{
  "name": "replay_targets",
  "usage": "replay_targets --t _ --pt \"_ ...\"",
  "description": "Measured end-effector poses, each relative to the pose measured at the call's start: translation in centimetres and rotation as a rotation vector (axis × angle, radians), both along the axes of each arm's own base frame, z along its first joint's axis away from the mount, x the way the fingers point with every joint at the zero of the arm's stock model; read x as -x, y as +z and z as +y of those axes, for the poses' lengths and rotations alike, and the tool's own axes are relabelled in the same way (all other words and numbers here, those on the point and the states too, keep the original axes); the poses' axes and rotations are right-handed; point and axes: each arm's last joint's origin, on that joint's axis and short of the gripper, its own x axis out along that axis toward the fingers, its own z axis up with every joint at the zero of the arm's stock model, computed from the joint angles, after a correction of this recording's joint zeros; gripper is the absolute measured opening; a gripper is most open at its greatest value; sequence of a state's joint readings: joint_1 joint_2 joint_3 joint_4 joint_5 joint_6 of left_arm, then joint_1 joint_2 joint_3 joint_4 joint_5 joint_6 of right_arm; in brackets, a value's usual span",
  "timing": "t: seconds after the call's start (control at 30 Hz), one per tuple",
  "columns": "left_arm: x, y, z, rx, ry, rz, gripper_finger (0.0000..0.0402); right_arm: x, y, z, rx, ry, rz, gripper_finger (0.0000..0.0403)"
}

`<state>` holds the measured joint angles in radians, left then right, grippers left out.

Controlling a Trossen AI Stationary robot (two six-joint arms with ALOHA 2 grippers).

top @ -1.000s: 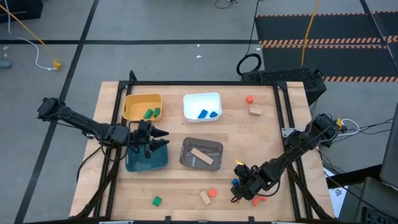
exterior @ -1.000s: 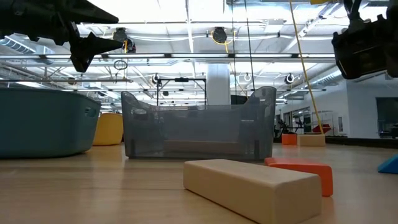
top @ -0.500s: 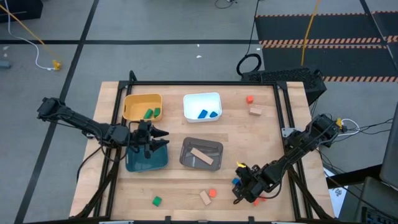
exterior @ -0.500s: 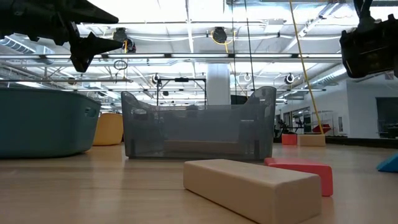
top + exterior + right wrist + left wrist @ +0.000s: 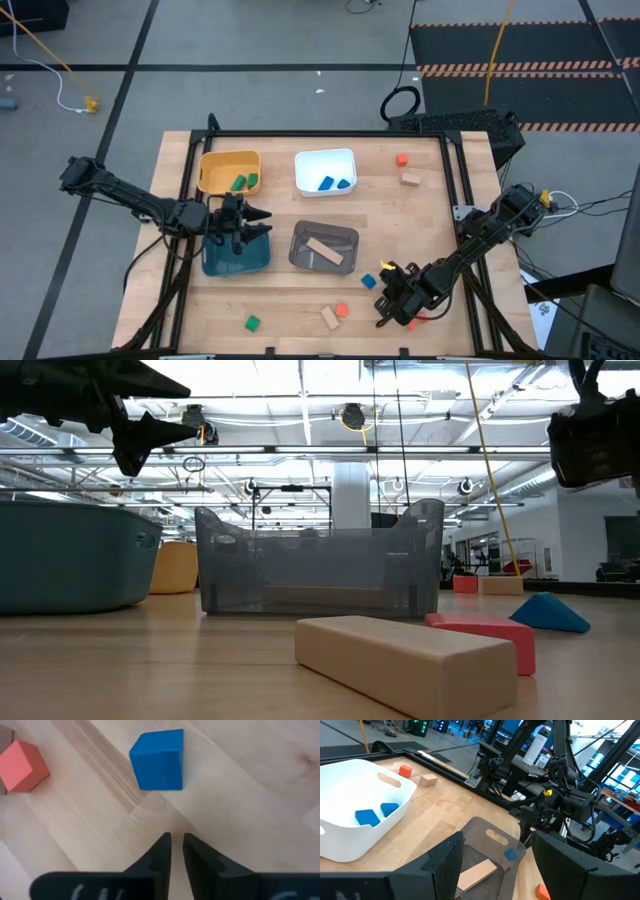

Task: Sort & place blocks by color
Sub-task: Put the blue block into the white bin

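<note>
My right gripper is shut with nothing between its fingers, pointing steeply down at the table near its front right. A blue cube rests on the wood just ahead of the fingertips, apart from them. Farther on lie a red cube and a tan block. My left gripper hovers open and level over the teal bin, holding nothing. Green blocks lie in the yellow bin, blue ones in the white bin, and a tan bar in the grey bin.
A red cube and a tan block sit at the far right of the table. A green cube lies near the front edge. Another red cube and tan block lie between the grey bin and the front edge.
My right gripper has shut where it stood. The blue cube, which was between its fingers, now stands free on the table, slid a little toward the left and far side, ahead of the fingertips.
</note>
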<state>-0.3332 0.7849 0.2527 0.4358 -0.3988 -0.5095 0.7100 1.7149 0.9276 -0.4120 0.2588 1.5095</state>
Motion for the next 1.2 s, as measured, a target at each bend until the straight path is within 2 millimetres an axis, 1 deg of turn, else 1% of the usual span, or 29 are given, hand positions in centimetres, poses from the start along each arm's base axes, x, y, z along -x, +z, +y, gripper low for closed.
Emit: replay_targets --t 0.1,0.23,0.37,0.47,0.67,0.73,0.77,0.83,0.93,1.03,1.1,1.2 --pt "0.0 0.0 0.0 0.000 0.000 0.001 0.0234 -0.1 0.1 -0.1 -0.001 0.008 -0.006 0.0078" --pt "0.0 0.0 0.0 0.000 0.000 0.001 0.0234 -0.3 0.6 -0.3 -0.011 0.020 -0.021 0.0136" --pt "0.0 0.0 0.0 0.000 0.001 0.001 0.0235 -0.6 1.4 -0.8 0.029 0.111 -0.058 0.0188" --pt "0.0 0.0 0.0 -0.005 0.001 0.005 0.0234 -0.7 2.3 -1.1 0.079 0.220 -0.102 0.0212" --pt "0.0 -0.2 0.0 -0.009 0.001 0.021 0.0234 -0.9 2.6 -1.6 0.279 0.455 -0.126 0.0223" --pt "0.0 -0.2 0.0 -0.009 0.001 0.023 0.0235 -1.1 2.4 -1.6 0.344 0.495 -0.132 0.0224" --pt "0.0 -0.3 0.0 -0.009 0.001 0.027 0.0235 -1.2 2.4 -1.6 0.374 0.488 -0.144 0.0224" --pt "0.1 -0.4 0.0 -0.004 0.001 0.045 0.0235 -1.6 2.3 -1.5 0.381 0.436 -0.185 0.0224" --pt "0.1 -0.8 0.0 0.018 0.004 0.076 0.0234 -2.2 1.9 -1.3 0.325 0.319 -0.239 0.0224" --pt "0.2 -1.1 0.0 0.022 0.006 0.111 0.0234 -2.6 1.6 -0.8 0.290 0.260 -0.282 0.0224" --pt "0.2 -1.2 0.0 0.033 0.009 0.120 0.0235 -2.6 1.4 -0.6 0.314 0.242 -0.308 0.0224" --pt "0.2 -1.3 0.0 0.032 0.010 0.128 0.0235 -2.3 1.4 -0.5 0.397 0.224 -0.322 0.0224"
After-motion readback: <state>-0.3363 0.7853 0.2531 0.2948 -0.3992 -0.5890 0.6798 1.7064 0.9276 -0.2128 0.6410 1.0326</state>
